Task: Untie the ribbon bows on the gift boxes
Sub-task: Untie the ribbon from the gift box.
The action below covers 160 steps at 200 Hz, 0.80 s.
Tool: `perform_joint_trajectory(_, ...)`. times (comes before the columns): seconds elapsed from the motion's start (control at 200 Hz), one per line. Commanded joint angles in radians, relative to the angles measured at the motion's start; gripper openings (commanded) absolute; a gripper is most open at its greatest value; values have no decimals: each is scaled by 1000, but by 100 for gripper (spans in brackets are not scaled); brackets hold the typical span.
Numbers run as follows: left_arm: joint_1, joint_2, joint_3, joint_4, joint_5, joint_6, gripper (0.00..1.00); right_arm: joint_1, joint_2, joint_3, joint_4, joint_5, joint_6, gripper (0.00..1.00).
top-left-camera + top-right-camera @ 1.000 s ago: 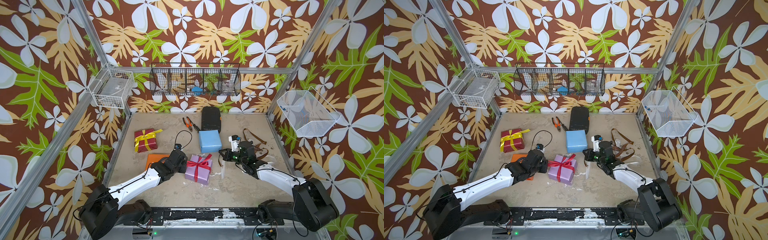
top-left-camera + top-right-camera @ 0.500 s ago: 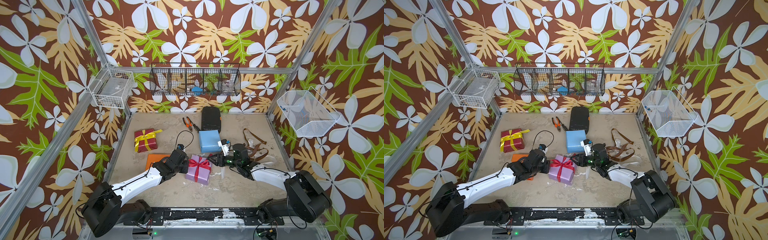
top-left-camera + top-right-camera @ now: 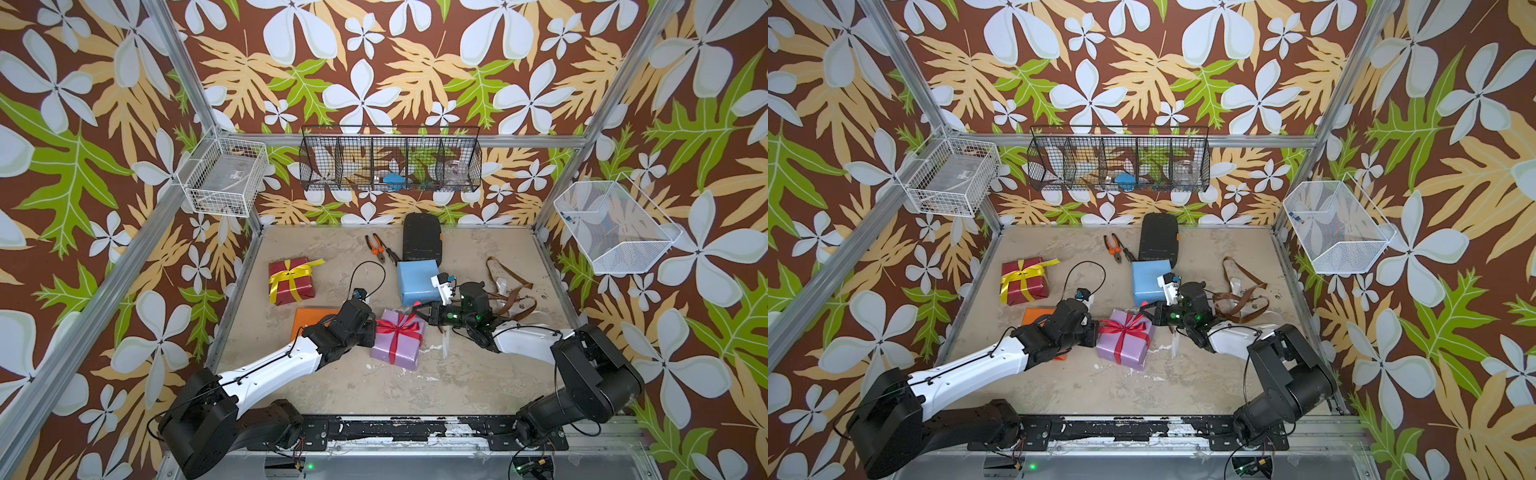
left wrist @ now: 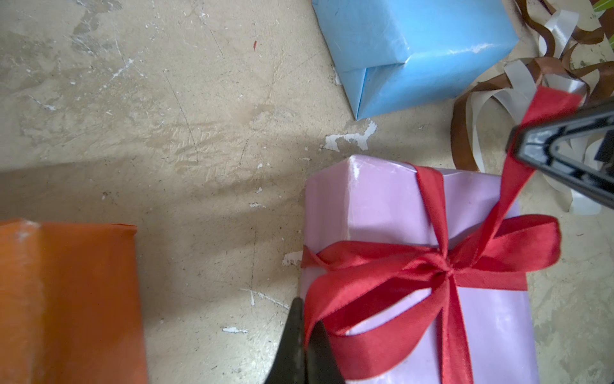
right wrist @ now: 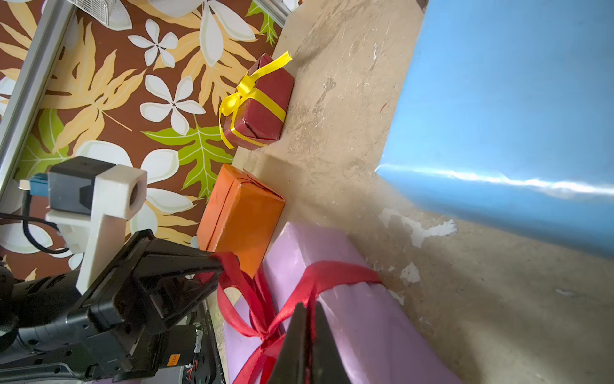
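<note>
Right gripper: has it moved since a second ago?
Yes. The right gripper has shifted leftward in a top view, from right of the light blue paper-wrapped box to the lilac paper-wrapped box, shut on its red satin ribbon.

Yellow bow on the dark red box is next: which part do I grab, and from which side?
Pinch the free tail of the yellow bow, the flat end jutting past the dark red box's far corner. Come from above, probably: it lies clear of the loops.
</note>
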Motion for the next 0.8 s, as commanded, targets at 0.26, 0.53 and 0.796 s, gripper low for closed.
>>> perform_joint_trajectory(0.26,1,2,36,-64,-91,35,0,-12,-49,-6,-64,95,-47,0)
perform_joint_trajectory(0.53,20,-50,-34,-13,-179,-42,0,-114,-138,-74,-88,130,-30,0)
perform_joint_trajectory(0.796,136,-167,-105,51,-174,-95,0,-240,-238,-121,-141,148,-44,0)
